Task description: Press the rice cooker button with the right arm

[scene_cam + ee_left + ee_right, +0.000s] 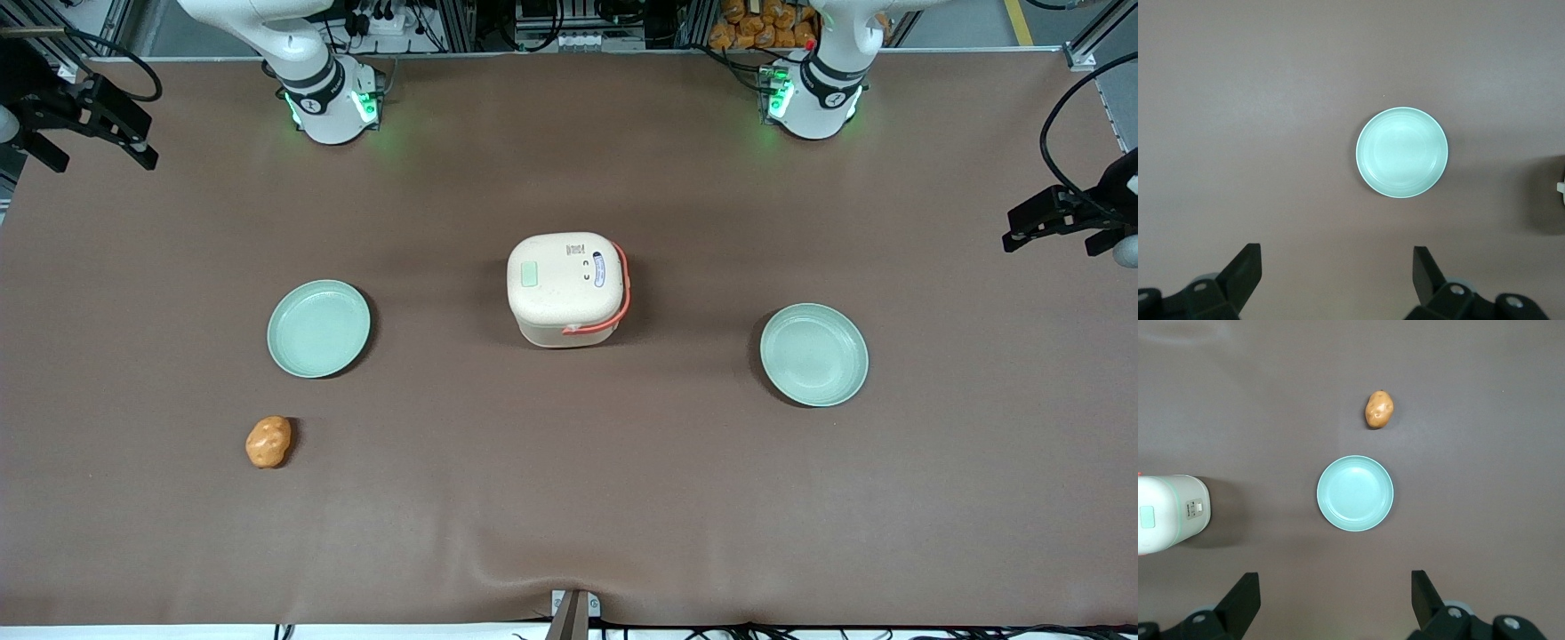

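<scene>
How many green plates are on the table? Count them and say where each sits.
2. One plate lies toward the working arm's end, near the potato; the other plate lies toward the parked arm's end.

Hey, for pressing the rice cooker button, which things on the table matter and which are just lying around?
Part of the job:
- rice cooker, lid closed, mid-table
- right arm's hand, open, high above the table at the working arm's end

Just lying about:
- green plate toward the working arm's end
- potato, nearer the front camera than that plate
- second green plate toward the parked arm's end

Overhead front view; down-facing wrist views
</scene>
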